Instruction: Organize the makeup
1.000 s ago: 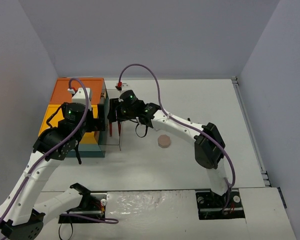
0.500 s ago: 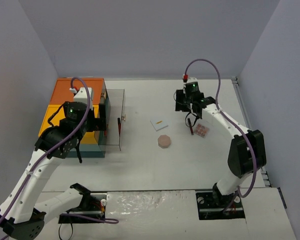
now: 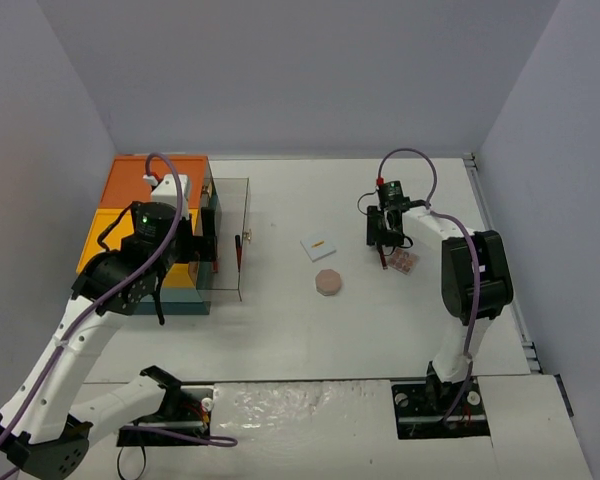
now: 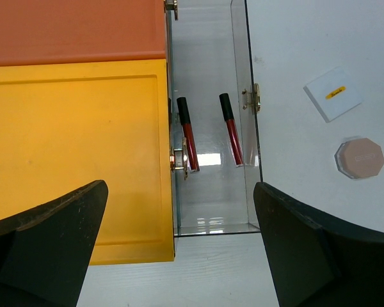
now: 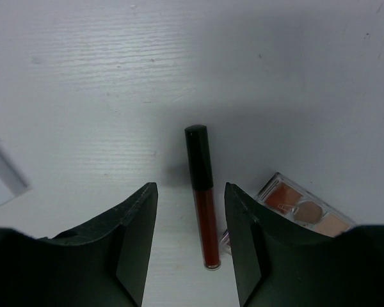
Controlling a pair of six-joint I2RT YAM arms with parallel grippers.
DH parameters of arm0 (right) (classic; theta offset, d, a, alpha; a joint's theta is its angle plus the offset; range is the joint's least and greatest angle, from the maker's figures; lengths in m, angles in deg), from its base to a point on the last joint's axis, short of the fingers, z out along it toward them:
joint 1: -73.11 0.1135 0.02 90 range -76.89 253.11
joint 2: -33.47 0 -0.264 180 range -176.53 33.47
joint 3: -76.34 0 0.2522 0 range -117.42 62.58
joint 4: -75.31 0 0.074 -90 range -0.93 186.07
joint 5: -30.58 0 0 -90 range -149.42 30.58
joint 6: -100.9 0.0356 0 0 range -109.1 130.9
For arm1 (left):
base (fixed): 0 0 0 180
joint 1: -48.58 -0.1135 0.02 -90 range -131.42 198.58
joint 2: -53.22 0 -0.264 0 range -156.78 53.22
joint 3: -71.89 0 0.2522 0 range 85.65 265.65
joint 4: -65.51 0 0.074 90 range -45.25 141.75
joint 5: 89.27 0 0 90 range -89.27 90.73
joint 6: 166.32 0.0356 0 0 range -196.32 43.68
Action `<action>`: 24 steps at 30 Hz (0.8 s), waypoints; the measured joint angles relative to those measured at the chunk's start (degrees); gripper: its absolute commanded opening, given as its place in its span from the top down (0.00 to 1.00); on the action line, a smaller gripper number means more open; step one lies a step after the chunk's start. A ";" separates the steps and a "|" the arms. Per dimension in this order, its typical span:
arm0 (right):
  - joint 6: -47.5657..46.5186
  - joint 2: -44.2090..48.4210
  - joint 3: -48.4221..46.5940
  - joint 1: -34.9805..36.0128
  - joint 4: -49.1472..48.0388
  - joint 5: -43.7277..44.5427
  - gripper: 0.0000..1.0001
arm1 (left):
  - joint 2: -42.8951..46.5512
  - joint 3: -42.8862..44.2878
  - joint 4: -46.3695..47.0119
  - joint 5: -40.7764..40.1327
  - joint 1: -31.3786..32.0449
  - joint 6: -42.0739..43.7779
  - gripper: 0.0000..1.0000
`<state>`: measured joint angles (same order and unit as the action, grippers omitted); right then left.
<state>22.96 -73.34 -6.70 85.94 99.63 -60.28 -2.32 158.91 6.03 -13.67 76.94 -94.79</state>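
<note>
Our right gripper [image 5: 189,214] straddles the red tube [image 5: 203,192] lying on the table [image 5: 83,77] just beside the palette [image 5: 304,211], jaws parted, not touching it. Our left gripper [image 4: 179,246] hangs wide open above the box [image 4: 77,147].

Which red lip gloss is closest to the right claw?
The lip gloss on the table beside the palette, between the right gripper's fingers. The other tubes are in the clear drawer.

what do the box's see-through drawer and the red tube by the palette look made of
Drawer: clear glossy acrylic or glass, going by the glare; can't tell which. Red tube: probably plastic, shiny black cap, clear body showing dark red fill.
</note>
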 measured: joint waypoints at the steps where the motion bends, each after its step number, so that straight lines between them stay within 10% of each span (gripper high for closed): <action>1: -0.17 -0.50 0.00 -0.49 -0.17 0.00 0.59 | 0.23 0.00 -0.04 0.03 0.00 -0.05 0.03; 9: -1.04 -2.33 0.85 -1.92 -2.05 -0.59 0.99 | 1.54 0.00 -0.44 0.50 0.00 -0.27 0.03; 24: 9.24 6.20 -11.61 16.11 -1.29 -1.59 1.00 | 0.28 0.65 -0.48 1.07 0.00 -0.43 0.03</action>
<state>32.20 -67.14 -18.31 102.05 98.34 -61.88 -2.04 159.56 5.55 -12.61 76.94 -95.21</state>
